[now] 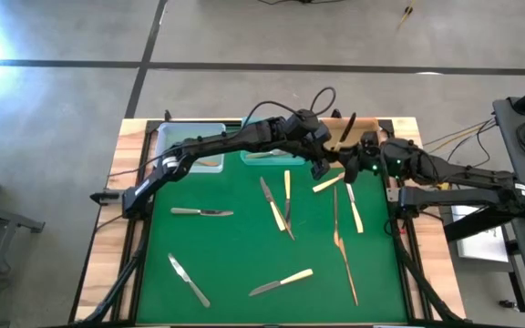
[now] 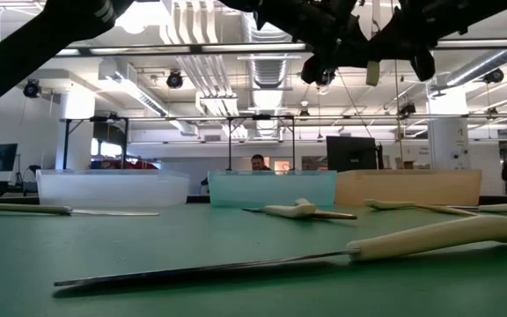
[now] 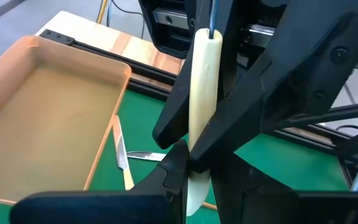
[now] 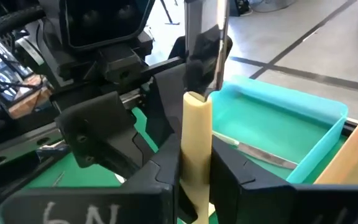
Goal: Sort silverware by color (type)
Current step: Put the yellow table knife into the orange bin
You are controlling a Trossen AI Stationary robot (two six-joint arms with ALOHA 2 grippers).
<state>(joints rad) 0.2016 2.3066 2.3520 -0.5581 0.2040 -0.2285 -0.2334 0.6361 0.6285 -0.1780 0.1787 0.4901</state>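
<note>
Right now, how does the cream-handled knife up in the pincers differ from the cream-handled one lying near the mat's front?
The held knife stands upright in the air; the front knife lies flat on the green mat. The held knife is clamped by the left pincer and the right pincer; the front knife is untouched. Both have cream handles and metal blades.

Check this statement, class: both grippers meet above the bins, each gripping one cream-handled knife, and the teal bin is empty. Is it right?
Not quite. The teal bin is not empty: the right wrist view shows a silver utensil lying in it. The rest stands: the left gripper and right gripper both grip the cream-handled knife above the bins.
</note>
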